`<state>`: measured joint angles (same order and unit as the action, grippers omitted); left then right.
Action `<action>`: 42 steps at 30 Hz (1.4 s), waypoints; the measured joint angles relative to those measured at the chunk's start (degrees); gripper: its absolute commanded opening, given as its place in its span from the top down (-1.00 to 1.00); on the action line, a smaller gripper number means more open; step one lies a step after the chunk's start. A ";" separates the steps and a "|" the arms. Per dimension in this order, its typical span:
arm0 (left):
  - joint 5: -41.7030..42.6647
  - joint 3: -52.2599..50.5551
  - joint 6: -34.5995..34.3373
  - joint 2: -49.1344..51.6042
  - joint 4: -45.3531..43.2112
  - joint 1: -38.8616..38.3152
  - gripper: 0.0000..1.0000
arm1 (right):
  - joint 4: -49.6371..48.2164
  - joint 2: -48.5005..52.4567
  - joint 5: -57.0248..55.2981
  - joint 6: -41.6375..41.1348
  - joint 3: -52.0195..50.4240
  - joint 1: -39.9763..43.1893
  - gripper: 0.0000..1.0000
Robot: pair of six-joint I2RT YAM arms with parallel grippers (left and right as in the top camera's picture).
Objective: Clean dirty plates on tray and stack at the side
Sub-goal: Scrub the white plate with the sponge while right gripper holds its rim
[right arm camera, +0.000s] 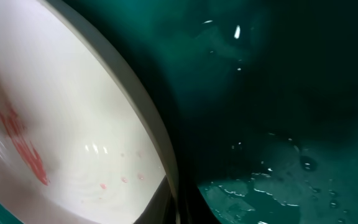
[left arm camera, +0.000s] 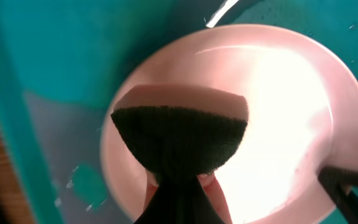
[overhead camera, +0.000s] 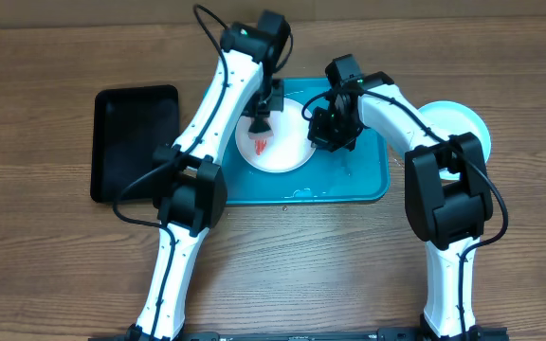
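A white plate (overhead camera: 287,152) with a red smear lies on the wet turquoise tray (overhead camera: 349,185). My left gripper (overhead camera: 265,102) is shut on a dark-faced sponge (overhead camera: 261,121) and holds it above the plate's left part, beside the smear. In the left wrist view the sponge (left arm camera: 179,137) hangs over the plate (left arm camera: 291,93) below my jaws (left arm camera: 179,208). My right gripper (overhead camera: 322,128) is shut on the plate's right rim. The right wrist view shows that rim (right arm camera: 73,112) between my fingers (right arm camera: 176,208). A pale mint plate (overhead camera: 467,118) rests on the table at right. The yellow-green plate is out of view.
A black tray (overhead camera: 136,142) lies on the table left of the turquoise tray. Water drops and a small puddle (overhead camera: 306,194) sit on the tray floor, also seen in the right wrist view (right arm camera: 291,186). Both arms cross over the tray's back half.
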<state>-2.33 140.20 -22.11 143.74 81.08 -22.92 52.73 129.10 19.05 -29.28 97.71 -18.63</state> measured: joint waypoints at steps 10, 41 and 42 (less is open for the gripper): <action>-1.75 -13.33 0.02 -0.83 -11.13 -0.35 0.92 | -0.22 0.13 -0.20 -1.38 0.00 -0.52 0.93; -16.11 -17.07 -10.71 -2.47 -7.80 -0.61 0.92 | -1.51 0.42 0.33 -2.25 0.02 -0.96 0.93; -16.50 -17.07 -10.91 -2.47 -7.54 -0.63 0.92 | -1.55 0.42 0.37 -2.25 0.00 -1.16 0.93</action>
<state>-18.83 123.13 -33.01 141.27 73.54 -23.55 51.18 129.51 19.42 -31.53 97.71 -19.79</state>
